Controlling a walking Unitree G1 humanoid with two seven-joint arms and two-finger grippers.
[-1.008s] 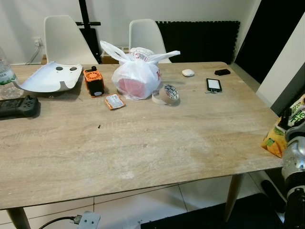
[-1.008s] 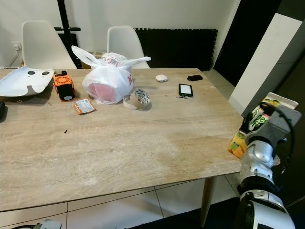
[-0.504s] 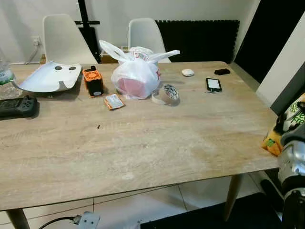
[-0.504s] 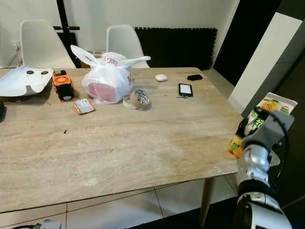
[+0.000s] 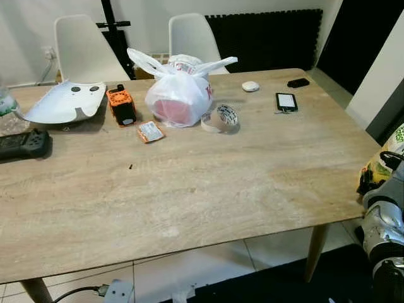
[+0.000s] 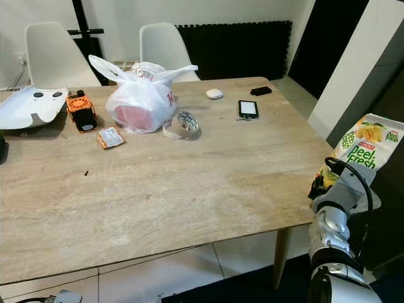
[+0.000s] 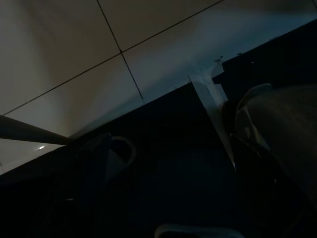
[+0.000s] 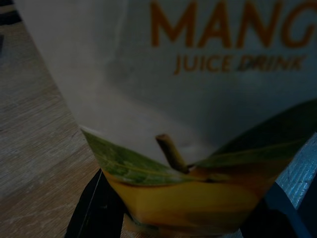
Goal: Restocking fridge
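Pale wood-grain worktop [image 6: 189,183] carries a white knotted plastic bag [image 6: 140,104], a roll of tape [image 6: 181,124], an orange and black block [image 6: 80,111], a black phone [image 6: 247,108] and a white curved shell [image 6: 28,107]. Off its right edge, the right gripper [image 6: 323,184] has its jaws clamped on the white and yellow mango juice carton [image 6: 361,148], held upright beside the worktop. The left wrist view is dark; that gripper's jaws cannot be told.
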